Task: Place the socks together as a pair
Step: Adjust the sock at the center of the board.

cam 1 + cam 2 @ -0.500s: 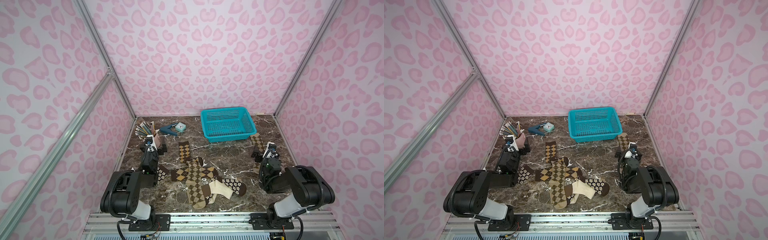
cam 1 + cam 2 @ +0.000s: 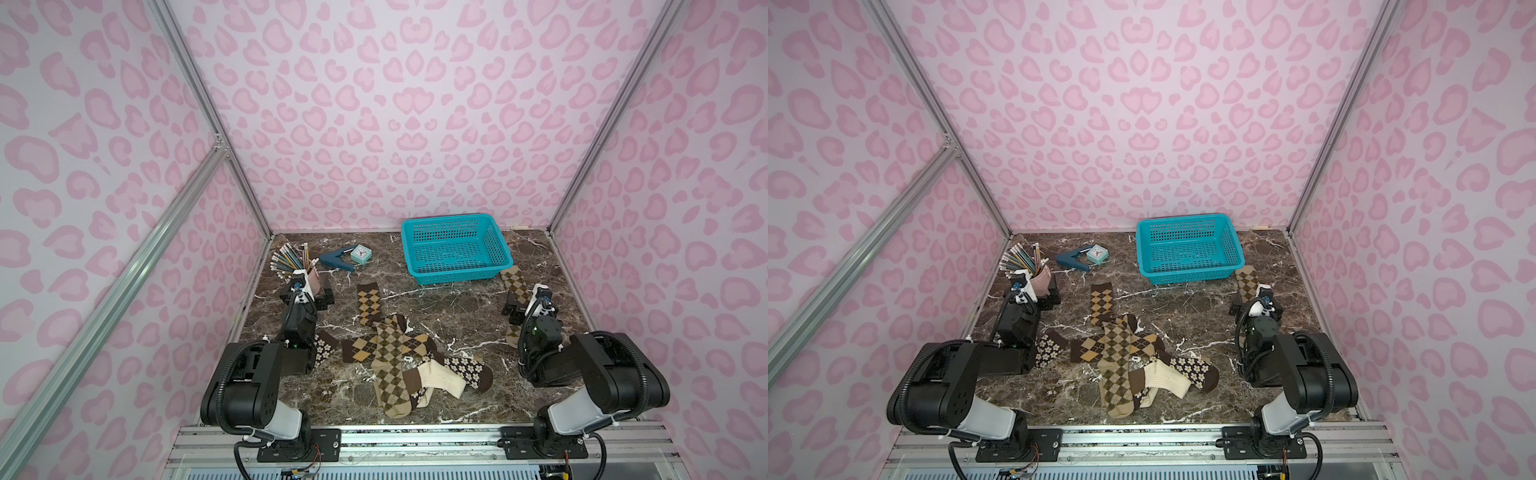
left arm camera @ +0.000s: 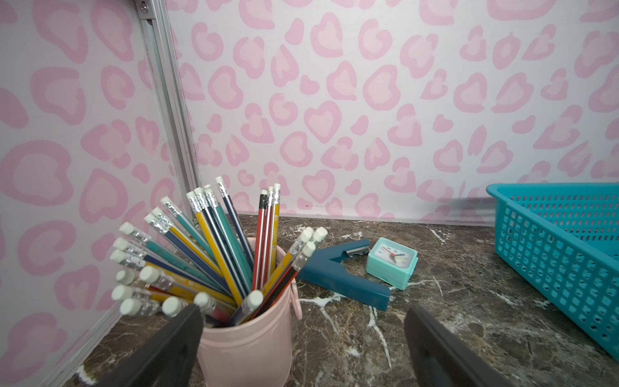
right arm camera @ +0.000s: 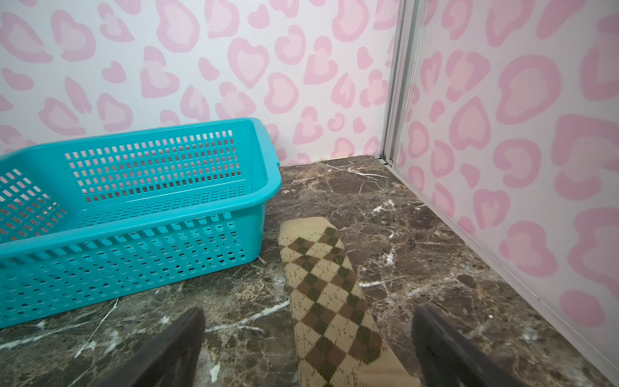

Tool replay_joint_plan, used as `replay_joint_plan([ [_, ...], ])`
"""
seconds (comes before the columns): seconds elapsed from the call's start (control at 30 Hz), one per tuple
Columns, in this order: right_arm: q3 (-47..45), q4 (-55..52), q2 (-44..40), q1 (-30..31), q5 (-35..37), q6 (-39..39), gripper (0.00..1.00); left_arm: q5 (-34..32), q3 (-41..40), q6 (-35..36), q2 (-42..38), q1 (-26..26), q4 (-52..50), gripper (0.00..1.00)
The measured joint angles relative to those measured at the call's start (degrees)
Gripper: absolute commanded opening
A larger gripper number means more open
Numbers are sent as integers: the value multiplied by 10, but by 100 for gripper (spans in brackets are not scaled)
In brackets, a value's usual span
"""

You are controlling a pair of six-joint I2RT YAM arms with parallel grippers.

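**Top views.** In both top views the tabletop [image 2: 457, 316] carries a heap of socks [image 2: 399, 357] at lower centre of the frame, overlapped and unsorted. The heap shows three diamond-patterned socks, two flowered pieces at its flanks and apparently two cream ribbed ones; the overlap prevents a firm count. A fourth diamond sock, the lone sock [image 2: 514, 281], lies apart at right, just below the single empty basket [image 2: 449, 219]. No pair is formed yet. There are two arms. The left gripper [image 2: 306, 296] sits at left by the pencil cup [image 2: 312, 279], and the right gripper [image 2: 531, 308] is over the lone sock.

**Left wrist view.** The left gripper [image 3: 303, 313] has its jaws spread wide and nothing clamped. One pink pencil cup [image 3: 244, 338] stands at lower centre, just ahead of the fingers. Its pencils [image 3: 214, 241] are too bunched for an exact count. One stapler [image 3: 345, 281] and one clock [image 3: 392, 263] lie beyond. No sock appears in this view, so this arm is judged to be parked clear of the work.

**Right wrist view.** The right gripper [image 4: 310, 313] is fully spread and holds nothing. The lone sock [image 4: 321, 288] runs up the lower centre in view between its fingers, which are well above it. The basket [image 4: 268, 181] is at left. The gripper is at rest, not yet set to pinch this sock, which has yet to be carried to its likeness in the heap.
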Motion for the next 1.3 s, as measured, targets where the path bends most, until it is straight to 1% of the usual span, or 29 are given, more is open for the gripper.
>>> replay_joint_plan([
  [0.27,0,-2,-3,-1,0,0,100,0,1,0,-1,0,0,97],
  [0.3,1,-16,-15,3,1,0,100,0,7,0,-8,0,-17,97],
  [0.33,6,-39,-36,8,11,0,100,-1,23,0,-22,-2,-57,97],
  [0.37,19,-82,-70,16,21,0,100,-8,59,-1,-37,-5,-116,97],
  [0.4,37,-123,-108,22,20,0,100,-21,114,-8,-43,-9,-185,97],
  [0.47,71,-201,-185,29,12,20,100,-22,256,-32,-35,-12,-325,98],
  [0.5,87,-245,-221,29,4,33,100,-23,324,-46,-29,-17,-381,100],
  [0.53,104,-298,-256,30,-2,50,100,-24,374,-62,-28,-25,-424,99],
  [0.6,143,-416,-305,33,-25,89,99,-25,418,-83,-39,-51,-493,97],
  [0.67,186,-530,-339,44,-52,123,99,-15,410,-106,-72,-76,-548,97],
  [0.73,233,-655,-367,59,-83,162,97,-9,382,-138,-124,-86,-590,97],
  [0.8,272,-760,-384,75,-120,203,94,-9,370,-164,-165,-94,-612,97],
  [0.83,289,-812,-388,87,-137,226,94,-9,367,-172,-185,-106,-624,97],
  [0.87,301,-859,-392,103,-150,249,94,-3,366,-175,-200,-122,-633,97],
  [0.93,318,-960,-399,156,-169,295,94,9,356,-179,-238,-163,-656,97],
  [1.03,316,-1080,-400,219,-200,372,87,16,315,-193,-297,-216,-675,97],
  [1.17,289,-1196,-396,283,-204,464,86,21,241,-218,-364,-276,-708,97],
  [1.3,240,-1242,-394,300,-208,530,81,19,184,-221,-424,-331,-708,97],
])
